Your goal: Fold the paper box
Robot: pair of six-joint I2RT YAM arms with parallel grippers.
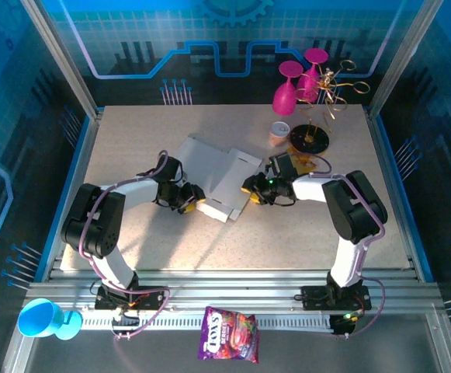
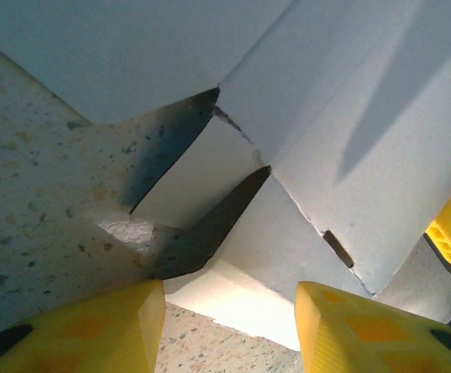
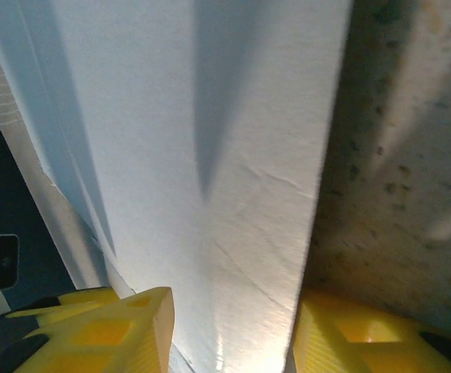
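Note:
The paper box point(image 1: 217, 172) lies mostly flat in the middle of the table, a white sheet of panels and flaps. My left gripper point(image 1: 192, 203) sits low at its near left edge. In the left wrist view the left gripper point(image 2: 229, 322) is open, and a small flap of the paper box point(image 2: 248, 287) lies on the table between the yellow fingers, untouched by either. My right gripper point(image 1: 250, 190) is at the sheet's right edge. In the right wrist view the right gripper point(image 3: 233, 330) is open, with a white panel of the paper box point(image 3: 233, 116) spanning the gap.
Two pink goblets point(image 1: 291, 85), a small cup point(image 1: 279, 132) and a black round stand point(image 1: 310, 140) with gold wire stand at the back right. A purple candy bag point(image 1: 229, 334) and a blue cup point(image 1: 43, 318) lie in front of the table's near rail.

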